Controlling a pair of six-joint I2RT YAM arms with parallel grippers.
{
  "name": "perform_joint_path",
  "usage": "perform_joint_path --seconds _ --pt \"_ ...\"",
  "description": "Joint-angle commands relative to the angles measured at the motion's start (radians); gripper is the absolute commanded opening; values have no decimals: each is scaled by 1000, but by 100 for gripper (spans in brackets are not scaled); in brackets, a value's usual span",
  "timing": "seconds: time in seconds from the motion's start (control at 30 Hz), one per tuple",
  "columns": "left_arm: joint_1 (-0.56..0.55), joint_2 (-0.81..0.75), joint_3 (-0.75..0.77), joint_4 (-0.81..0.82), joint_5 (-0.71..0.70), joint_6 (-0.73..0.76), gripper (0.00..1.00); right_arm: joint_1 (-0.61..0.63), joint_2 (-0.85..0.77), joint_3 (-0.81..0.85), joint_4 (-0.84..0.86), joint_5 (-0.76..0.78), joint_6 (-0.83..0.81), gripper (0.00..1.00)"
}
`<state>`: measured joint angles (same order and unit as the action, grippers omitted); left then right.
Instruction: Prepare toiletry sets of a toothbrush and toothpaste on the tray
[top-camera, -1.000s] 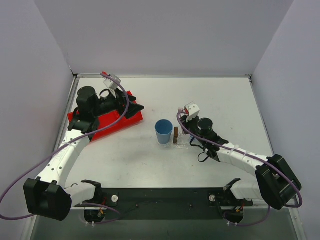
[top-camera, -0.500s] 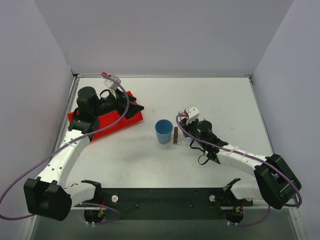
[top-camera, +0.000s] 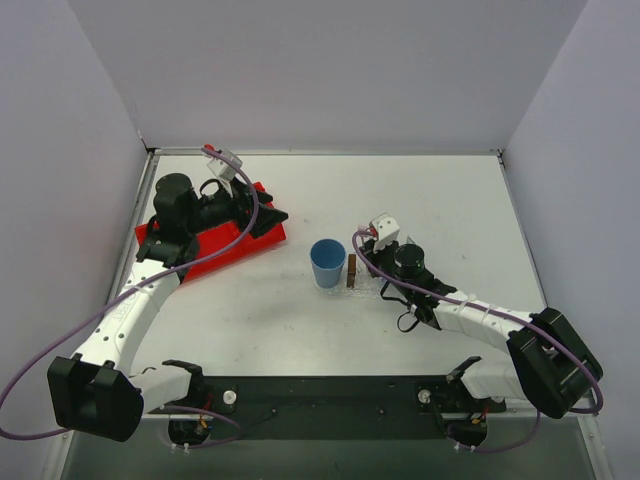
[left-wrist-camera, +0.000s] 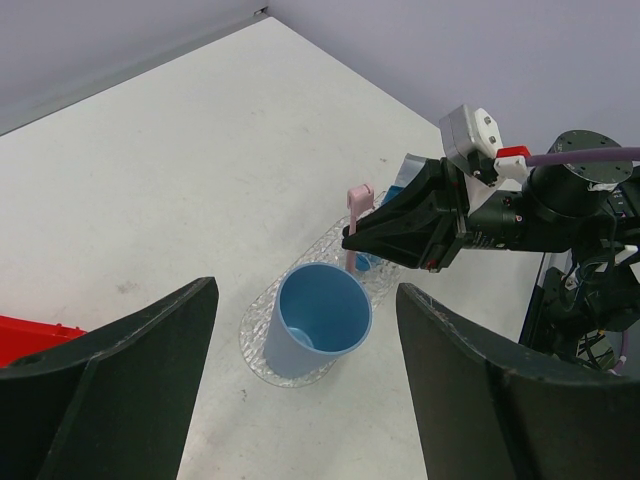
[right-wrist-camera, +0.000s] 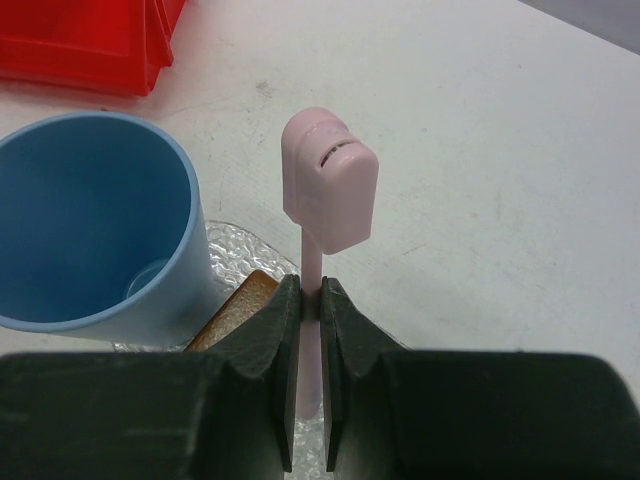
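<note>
Holding the toothbrush (right-wrist-camera: 328, 190) upright, the right gripper (right-wrist-camera: 309, 305) has its fingers pressed together on the thin stem just under the pink head, so the long axis stands nearly vertical with the head on top. In the right wrist view the blue cup (right-wrist-camera: 80, 200) fills the left of the frame, just beside the toothbrush but apart from it. A brown block (right-wrist-camera: 240, 305) peeks out low between the cup and the gripper, and I take it for a separate thing on the tray (top-camera: 370, 284).

From the overhead view the tray sits at the centre of the bench (top-camera: 450, 200), partly under the cup and directly under the right gripper. The clear plastic is hard to make out there, so I cannot tell whether the bottom of the toothbrush touches it. A bit of bright blue shows below the toothbrush in the left wrist view. It may be a tube of toothpaste, but I cannot say for sure.

The left gripper (top-camera: 268, 218) is spread wide and holds nothing. It hovers over the red bin (top-camera: 250, 245) at the upper left, well apart from the tray. My read is that the right arm owns this placement. The toothbrush needs to tip from upright to lying along the tray, away from the cup, and a bump against the cup rim is the main risk.
</note>
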<state>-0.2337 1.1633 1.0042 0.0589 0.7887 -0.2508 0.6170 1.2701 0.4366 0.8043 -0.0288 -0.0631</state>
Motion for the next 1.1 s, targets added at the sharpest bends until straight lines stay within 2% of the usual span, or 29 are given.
perform_joint_path --seconds 0.0,1.07 --pt "5 -11 -4 38 3 2 82 6 -6 -2 81 10 20 0" --pt "20 -1 -26 48 -8 -1 82 4 -6 -32 164 12 106 0"
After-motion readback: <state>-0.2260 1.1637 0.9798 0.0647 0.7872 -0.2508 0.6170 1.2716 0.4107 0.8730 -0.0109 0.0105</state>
